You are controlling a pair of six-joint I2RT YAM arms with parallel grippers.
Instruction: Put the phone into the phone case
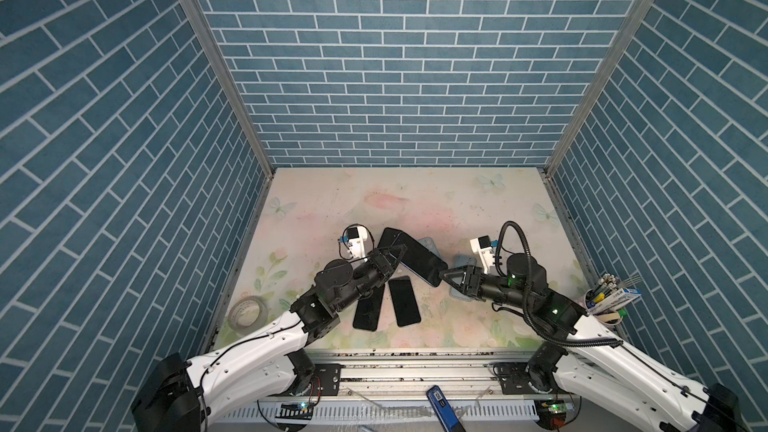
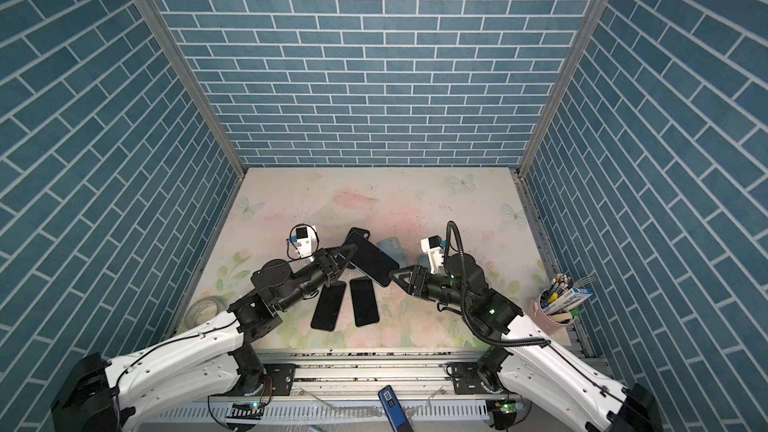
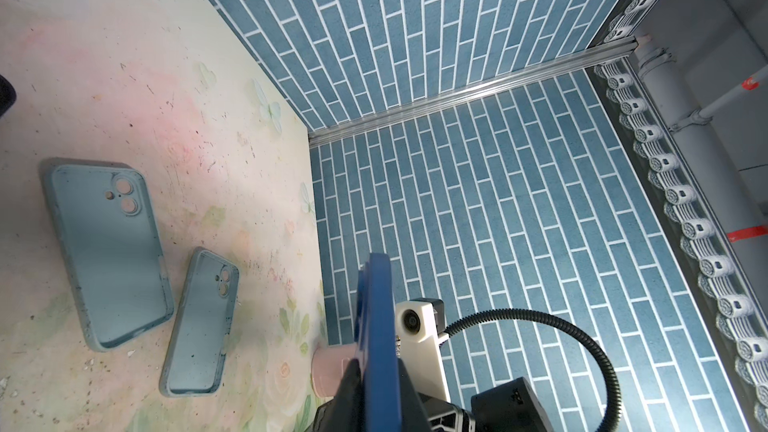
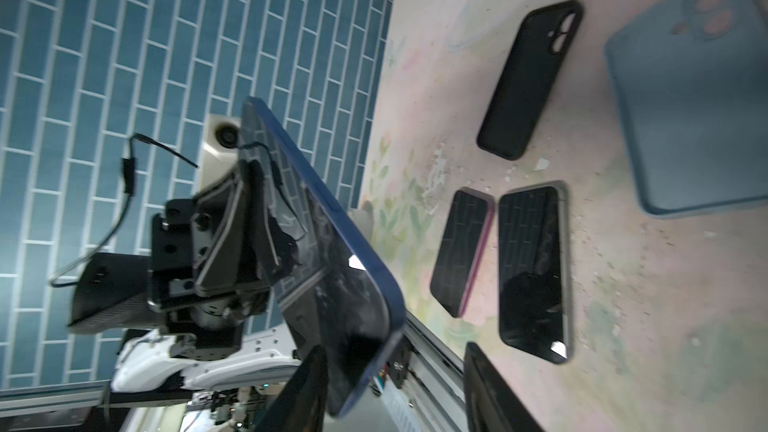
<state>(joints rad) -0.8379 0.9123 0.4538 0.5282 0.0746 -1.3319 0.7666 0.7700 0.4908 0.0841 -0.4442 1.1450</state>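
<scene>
The dark blue phone (image 1: 411,257) is up in the air over the middle of the table (image 1: 374,201), tilted, with the left gripper (image 1: 398,250) pinched hard on its long edge near the far end. The right gripper (image 1: 443,277) sits at the near corner, and this is the risky part. Its fingers (image 4: 486,388) straddle that corner with the jaws spread, and in the right wrist view one of them stands clear of the glass, so nothing is clamped on that side. If the left lets go before the right bites, the phone probably drops onto the two spare phones (image 1: 386,307) lying screen-up just below. A corner is also a poor hold on smooth glass, so the phone could swing round and slide out. If both arms clamp and then pull different ways, I'd expect a twist or a slip at the weaker grip. The black case (image 4: 530,81) lies flat on the table beyond the phone, and the pale blue cases (image 3: 110,255) lie beside it with their open sides up. I can't tell from here which one fits. They look soft and light, so any of them may skate away when the phone is pressed in.
</scene>
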